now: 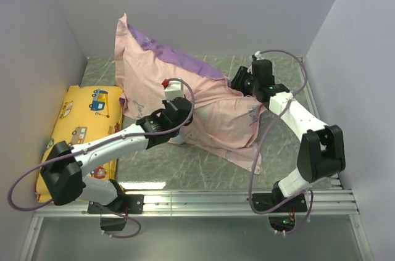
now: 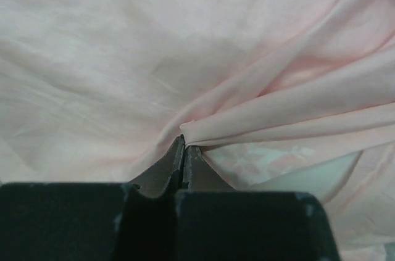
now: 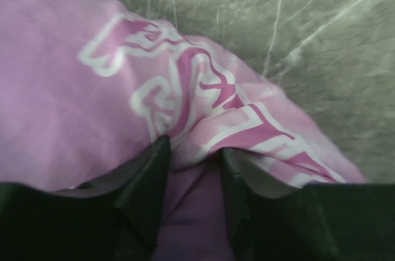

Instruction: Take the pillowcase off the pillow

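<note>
Two arms, one bundle of cloth, one bystander cushion, listed by bulk.

1. Table point(image 1: 185, 171): grey-green marbled top, hard and flat, inside pale walls.

2. Pillowcase point(image 1: 154, 70): thin, limp fabric lying mid-table and rising to a peak at the back. It is mostly turned so the pale pink inner face shows, with a purple strip along the upper edge. Creases run toward the two grip points, so the cloth appears to be drawn taut between them, probably to peel it off what it covers.

3. Pillow: not plainly in view. The rounded swell under the pink cloth suggests it sits at least partly inside the case, so I judge the removal unfinished.

4. Yellow cushion point(image 1: 83, 116): plump, with a vehicle print, against the left wall, apart from the work.

5. Left gripper point(image 2: 184, 140): well above the table at the case's middle. Its dark fingers are pressed together on a gathered ridge of pink fabric, and folds fan out from the pinch.

6. Right gripper point(image 3: 194, 156): at the case's right edge, well above the table. Its fingers stand a narrow gap apart with purple cloth bunched between them. They are opening, letting go of the outer printed face.

7. Lettering point(image 3: 179, 94): white-outlined pink characters, rumpled across a fold beside the right fingers.
</note>
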You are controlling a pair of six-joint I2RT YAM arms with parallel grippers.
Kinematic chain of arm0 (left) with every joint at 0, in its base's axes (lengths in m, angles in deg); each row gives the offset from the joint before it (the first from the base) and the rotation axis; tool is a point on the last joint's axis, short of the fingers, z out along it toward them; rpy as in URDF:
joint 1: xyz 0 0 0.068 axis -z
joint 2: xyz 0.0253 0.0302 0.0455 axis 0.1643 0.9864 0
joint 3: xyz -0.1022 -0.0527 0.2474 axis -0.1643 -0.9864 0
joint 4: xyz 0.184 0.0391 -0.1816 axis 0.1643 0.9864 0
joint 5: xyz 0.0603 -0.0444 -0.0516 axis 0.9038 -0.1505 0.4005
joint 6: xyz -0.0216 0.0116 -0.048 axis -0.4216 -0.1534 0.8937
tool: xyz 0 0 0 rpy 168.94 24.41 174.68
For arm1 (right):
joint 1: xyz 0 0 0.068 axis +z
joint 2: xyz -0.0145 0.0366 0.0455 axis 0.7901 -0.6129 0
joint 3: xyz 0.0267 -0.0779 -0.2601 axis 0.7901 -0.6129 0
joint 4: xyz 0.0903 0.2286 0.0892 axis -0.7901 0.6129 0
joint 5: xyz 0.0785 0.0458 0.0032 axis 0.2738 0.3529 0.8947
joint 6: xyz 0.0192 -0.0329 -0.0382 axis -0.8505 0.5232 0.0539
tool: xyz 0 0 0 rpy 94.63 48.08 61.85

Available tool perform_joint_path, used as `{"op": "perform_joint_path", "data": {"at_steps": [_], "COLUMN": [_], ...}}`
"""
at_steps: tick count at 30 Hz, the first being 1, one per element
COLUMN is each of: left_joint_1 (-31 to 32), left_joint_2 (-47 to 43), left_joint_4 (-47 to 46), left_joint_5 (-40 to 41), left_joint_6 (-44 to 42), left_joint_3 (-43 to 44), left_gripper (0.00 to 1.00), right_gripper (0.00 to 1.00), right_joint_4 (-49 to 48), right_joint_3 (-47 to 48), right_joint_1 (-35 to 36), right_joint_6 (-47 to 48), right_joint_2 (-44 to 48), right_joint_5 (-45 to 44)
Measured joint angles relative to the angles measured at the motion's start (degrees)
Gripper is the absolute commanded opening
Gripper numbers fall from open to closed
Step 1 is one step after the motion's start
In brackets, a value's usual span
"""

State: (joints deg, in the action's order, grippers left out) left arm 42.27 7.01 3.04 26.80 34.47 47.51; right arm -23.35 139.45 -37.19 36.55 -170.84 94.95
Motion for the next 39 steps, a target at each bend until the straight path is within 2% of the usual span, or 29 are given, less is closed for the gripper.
{"op": "perform_joint_path", "data": {"at_steps": [5,11,14,18,22,30,36,39], "left_joint_1": [-0.07,-0.39,-0.5,-0.55,-1.05,-4.35,-6.64,-7.19], "left_joint_2": [4.0,6.34,7.32,8.81,9.66,11.58,11.56,11.56], "left_joint_4": [0.17,-0.5,-1.79,-3.41,-4.59,-5.53,-6.78,-7.48], "left_joint_5": [-1.55,-2.54,-3.67,-5.27,-6.8,-9.88,-12.0,-13.0], "left_joint_6": [-1.55,-2.67,-2.71,-2.71,-2.67,-2.19,-1.77,-1.49], "left_joint_3": [2.12,5.07,5.9,6.36,6.38,7.08,7.04,6.64], "left_gripper": [0.0,0.01,0.01,0.01,0.0,0.0,0.0,0.0], "right_gripper": [0.61,0.65,0.67,0.68,0.73,0.75,0.74,0.79], "right_joint_4": [8.02,13.29,13.6,14.4,15.21,16.09,15.87,16.37], "right_joint_3": [3.67,4.55,2.05,-3.19,-4.07,2.6,3.23,3.87], "right_joint_1": [2.38,8.02,13.22,15.43,17.51,21.09,22.12,22.86], "right_joint_6": [1.6,1.31,0.52,-0.11,0.0,0.57,0.55,0.55], "right_joint_2": [7.19,18.47,24.15,28.85,25.49,8.76,7.69,7.67], "right_joint_5": [-6.03,-13.51,-18.64,-22.58,-25.73,-28.59,-31.43,-33.0]}}
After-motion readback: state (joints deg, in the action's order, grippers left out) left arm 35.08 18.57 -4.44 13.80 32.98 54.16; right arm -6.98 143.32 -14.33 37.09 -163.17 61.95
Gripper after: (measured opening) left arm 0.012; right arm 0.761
